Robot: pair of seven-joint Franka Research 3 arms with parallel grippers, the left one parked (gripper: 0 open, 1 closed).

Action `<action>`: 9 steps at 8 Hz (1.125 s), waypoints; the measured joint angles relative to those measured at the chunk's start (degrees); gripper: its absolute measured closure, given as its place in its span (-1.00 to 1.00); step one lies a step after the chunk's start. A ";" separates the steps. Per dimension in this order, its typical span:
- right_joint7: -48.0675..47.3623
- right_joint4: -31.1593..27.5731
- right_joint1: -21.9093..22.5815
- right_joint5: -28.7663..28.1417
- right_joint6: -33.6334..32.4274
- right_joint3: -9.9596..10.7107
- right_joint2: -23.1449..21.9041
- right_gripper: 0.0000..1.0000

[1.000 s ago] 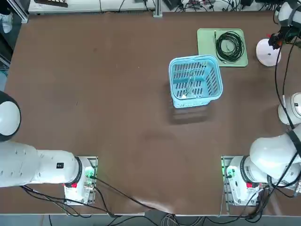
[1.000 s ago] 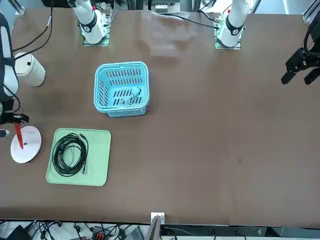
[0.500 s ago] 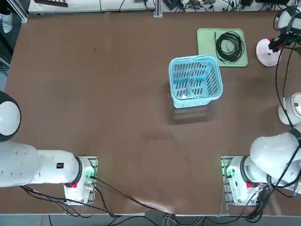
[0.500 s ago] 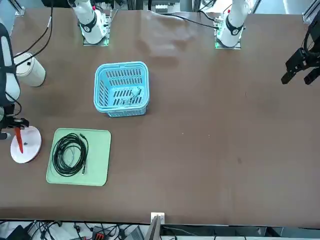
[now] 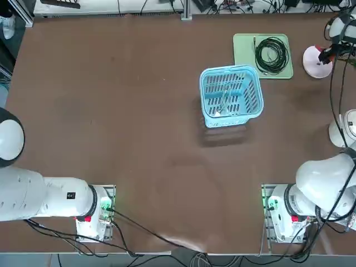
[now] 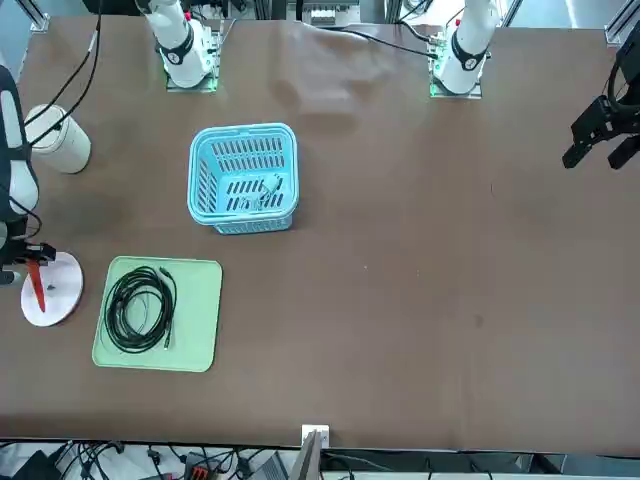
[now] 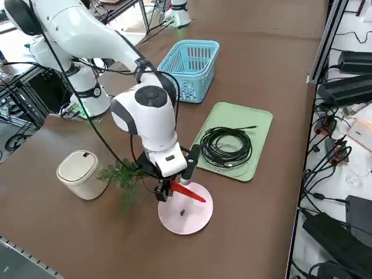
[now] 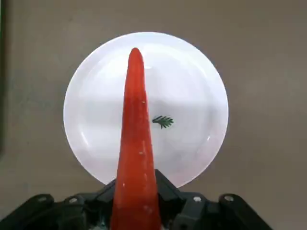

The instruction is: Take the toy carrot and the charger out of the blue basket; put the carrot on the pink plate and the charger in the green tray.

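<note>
- We are on step 1 of 2 — delivering the toy carrot (image 8: 135, 143) to the pink plate (image 8: 192, 86).
- Our right gripper (image 7: 170, 189) hangs just above the pink plate, its fingers clamped on the toy carrot's thick end; the red tip slants down over the plate and the leafy top sticks out on the side away from the green tray (image 7: 261, 125).
- A small green leaf scrap (image 8: 163, 121) lies on the pink plate.
- Next, we judge, comes lowering and letting go — gently, so the carrot stays on the plate.
- The charger (image 5: 219, 112) lies in the blue basket (image 5: 231, 95), beyond the green tray from the pink plate; a black cable (image 7: 226, 146) fills that tray.
</note>
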State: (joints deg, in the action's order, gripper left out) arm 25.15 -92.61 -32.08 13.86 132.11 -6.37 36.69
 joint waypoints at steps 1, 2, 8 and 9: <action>0.14 0.86 0.00 0.00 0.02 -0.13 0.69 0.57; 0.40 1.82 0.00 0.00 0.02 -0.20 1.35 0.52; 1.78 3.09 -0.05 -0.01 1.88 -0.24 2.92 -0.43; 1.83 3.10 -0.06 -0.01 1.88 -0.24 2.92 -0.59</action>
State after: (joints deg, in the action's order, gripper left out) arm 26.98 -89.52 -32.14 13.85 133.99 -6.61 39.62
